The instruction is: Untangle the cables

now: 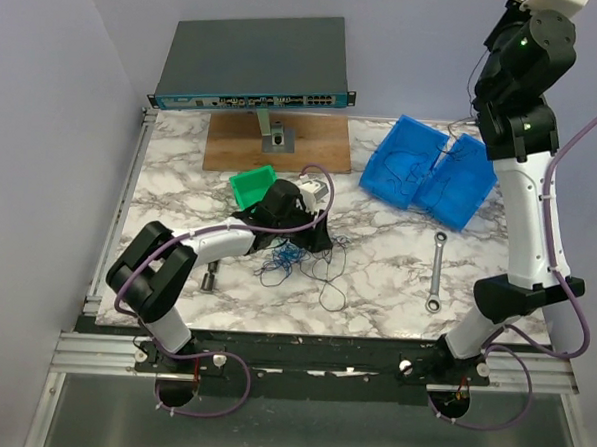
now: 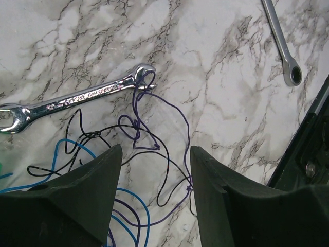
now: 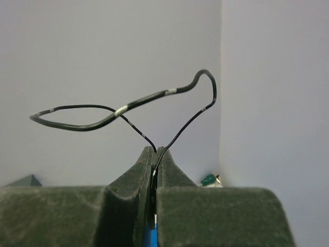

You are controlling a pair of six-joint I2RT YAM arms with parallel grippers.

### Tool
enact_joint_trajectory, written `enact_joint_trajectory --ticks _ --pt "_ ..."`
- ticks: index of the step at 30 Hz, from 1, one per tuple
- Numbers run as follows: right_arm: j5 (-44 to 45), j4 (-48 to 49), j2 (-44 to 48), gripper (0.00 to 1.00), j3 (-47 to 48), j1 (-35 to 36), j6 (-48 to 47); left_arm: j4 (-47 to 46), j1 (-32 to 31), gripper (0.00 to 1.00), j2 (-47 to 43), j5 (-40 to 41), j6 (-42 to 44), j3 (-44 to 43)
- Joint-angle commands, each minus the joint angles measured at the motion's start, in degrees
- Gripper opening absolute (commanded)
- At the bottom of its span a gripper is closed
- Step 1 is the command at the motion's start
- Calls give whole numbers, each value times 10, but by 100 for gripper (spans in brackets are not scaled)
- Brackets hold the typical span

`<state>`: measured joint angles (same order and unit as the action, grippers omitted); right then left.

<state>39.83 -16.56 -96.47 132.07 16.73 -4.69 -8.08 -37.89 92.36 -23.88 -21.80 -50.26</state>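
Note:
The cables (image 1: 289, 260) lie in a loose tangle on the marble table, just in front of my left gripper (image 1: 318, 239). In the left wrist view they are thin purple, black and blue wires (image 2: 154, 146) curling between and beyond my open left gripper (image 2: 156, 154), whose fingers (image 2: 97, 190) hold nothing. One purple loop hooks the open end of a silver wrench (image 2: 77, 100). My right gripper (image 3: 156, 149) is raised high and shut on a thin black wire (image 3: 123, 109) that loops above the fingertips. In the top view this wire (image 1: 475, 88) hangs beside the right arm (image 1: 526, 85).
Two blue trays (image 1: 426, 170) holding more thin wires sit at the back right. A second wrench (image 1: 437, 271) lies at the front right and also shows in the left wrist view (image 2: 282, 41). A green bin (image 1: 252, 186), a wooden board (image 1: 273, 142) and a network switch (image 1: 252, 66) stand behind.

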Motion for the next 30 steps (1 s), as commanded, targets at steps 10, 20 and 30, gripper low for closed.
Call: enact_joint_trajectory --ticks 10,20,30 --pt "11 82 -56 2 96 -56 -56 35 -12 57 15 -23 17 -22" --pt "-26 101 -44 1 -89 -134 40 29 -14 57 9 -28 18 -17" --pt "-30 151 -46 1 -274 -164 115 27 -15 57 5 -29 19 -16"
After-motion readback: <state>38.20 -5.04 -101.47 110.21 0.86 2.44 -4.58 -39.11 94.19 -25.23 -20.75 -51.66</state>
